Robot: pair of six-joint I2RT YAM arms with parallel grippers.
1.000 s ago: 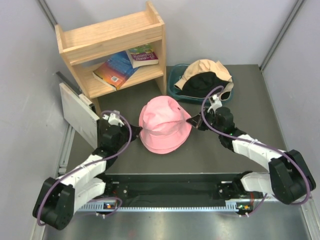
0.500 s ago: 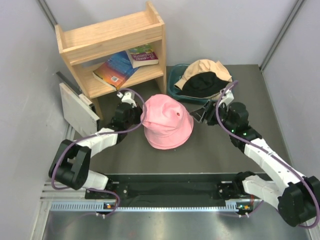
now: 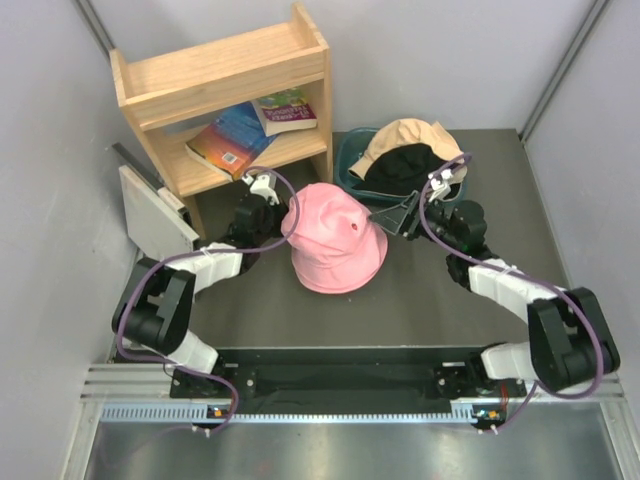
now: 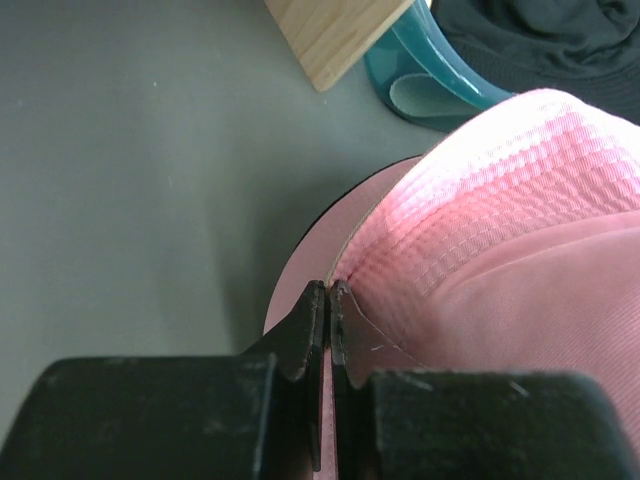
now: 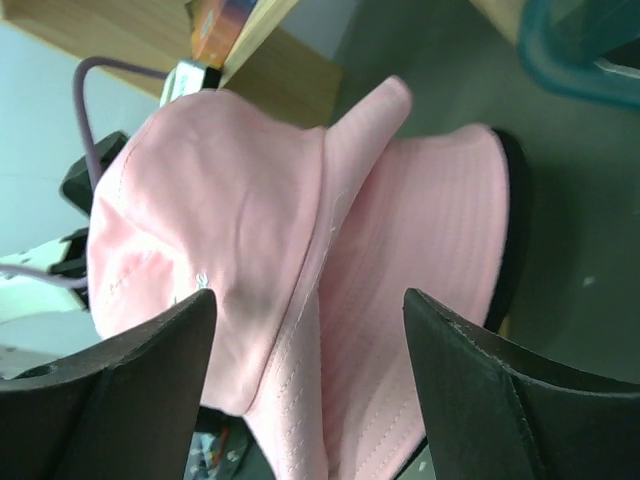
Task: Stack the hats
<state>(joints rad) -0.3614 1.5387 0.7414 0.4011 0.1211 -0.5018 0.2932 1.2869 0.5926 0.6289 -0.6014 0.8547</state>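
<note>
left hand (image 4: 328, 292) — pinching pink hat (image 4: 520, 250) brim | right hand (image 5: 306, 298) — spread | books (image 3: 240, 135) unreadable

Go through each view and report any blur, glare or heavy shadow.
Top external: even light, the pink hat sharp. Left wrist: the left fingers are near-black and blurred; the hat's weave glares pale. Right wrist: the right fingers are soft-edged, the hat sharp.

The dark grey surface (image 3: 400, 310) lies open on the near side of the floppy pink fabric hat (image 3: 335, 245), while the light wooden bookshelf (image 3: 225, 75) and the teal plastic tub (image 3: 347, 178), just beside each other, crowd its far side.
</note>
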